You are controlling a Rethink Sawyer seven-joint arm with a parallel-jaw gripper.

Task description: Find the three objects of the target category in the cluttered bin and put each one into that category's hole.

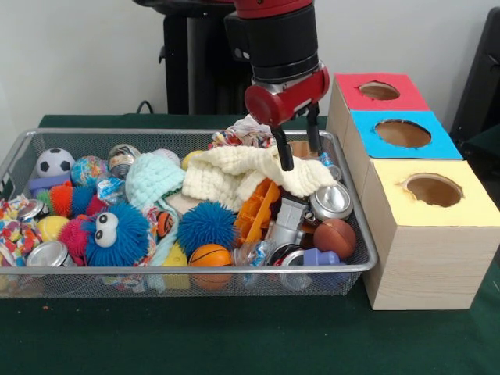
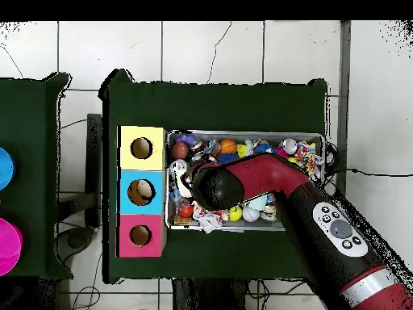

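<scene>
Since the plush animals I'm after are buried, I can't pick any of them out with confidence in either view. The wire-mesh bin (image 1: 16,160) fills the left and centre of the front view, sitting on the green tabletop (image 1: 234,336). My hand (image 1: 299,144) is above the right part of the bin, two black fingers (image 1: 283,152) spread apart, not clamped on anything I can confirm; one fingertip hovers above the cream knitted cloth (image 1: 234,176).

The red-surround hole (image 1: 379,91) is at the upper right, furthest back on the pale wood box (image 1: 422,266), past the blue hole (image 1: 402,133) and the yellow hole (image 1: 433,190).

Handling guess: plush is light, soft, compressible, not fragile. I'd pinch the body or head mid-bulk and close firmly, since the fabric gives. Low slip risk, but limbs could snag the cloth or neighbouring clutter on lift.

Clutter on top:
- cream cloth and a mint knitted hat (image 1: 154,178), both likely covering things
- blue puffer ball with googly eyes (image 1: 117,234), a second blue spiky ball (image 1: 207,226)
- mini basketball (image 1: 211,256), mini soccer ball (image 1: 55,162)
- silver cans (image 1: 332,201), hard and slick, could roll when disturbed
- orange plastic piece (image 1: 256,211)

Writing: nothing legible on the cans, balls or box. No brand readable.
</scene>
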